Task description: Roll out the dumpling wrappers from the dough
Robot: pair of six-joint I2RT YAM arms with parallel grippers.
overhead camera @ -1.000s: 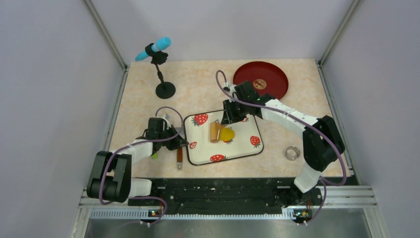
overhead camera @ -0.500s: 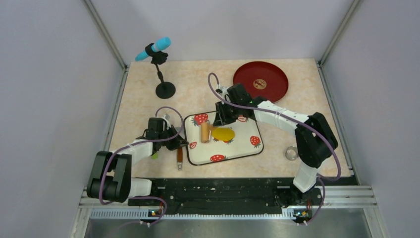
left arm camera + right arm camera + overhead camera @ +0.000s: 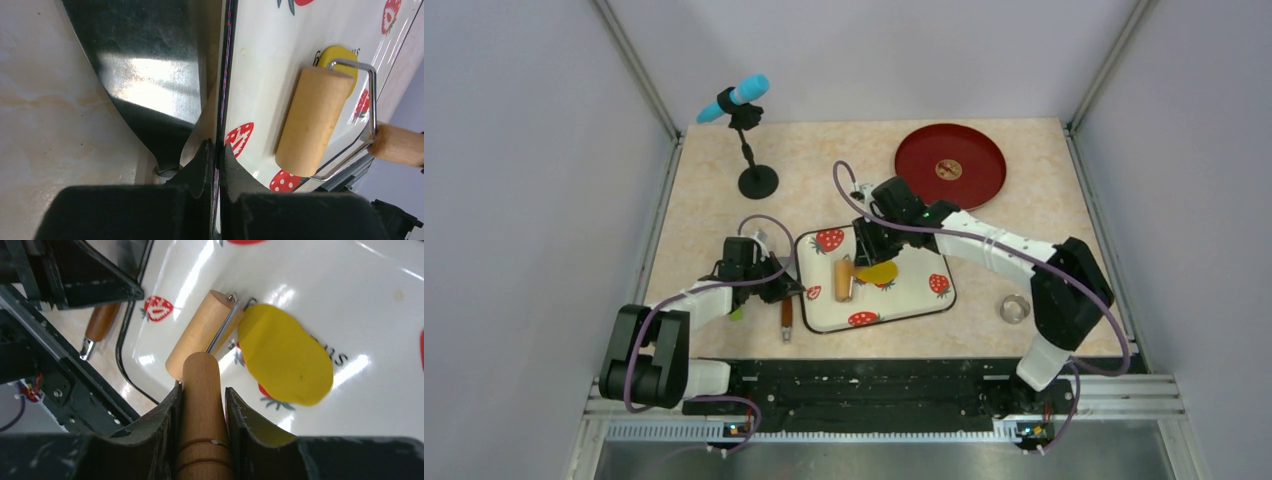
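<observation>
Top external view: a white rectangular tray [image 3: 914,300] with red strawberry prints and a black rim lies in the middle of the table. In it rests the dough [image 3: 881,273], a bright yellow, thin, flattened oval patch near the tray's centre. A tan wooden roller [image 3: 844,279] sits at the dough's left edge, its barrel down on the tray's floor. The right gripper [image 3: 871,248] is clamped around the roller's wooden handle; the right wrist view shows both fingers [image 3: 160,420] pressed against the handle's sides. The left gripper [image 3: 786,287] pinches the tray's left rim, its jaws drawn narrow on the thin edge, as the left wrist view shows. Beside that rim a metal scraper with a brown wooden handle [image 3: 787,318] lies on the table. A dark red round plate [image 3: 984,185] stands at the far right with a small brownish spot at its centre, too small to identify. A small metal ring [image 3: 1014,308] lies right of the tray, apart from it.
</observation>
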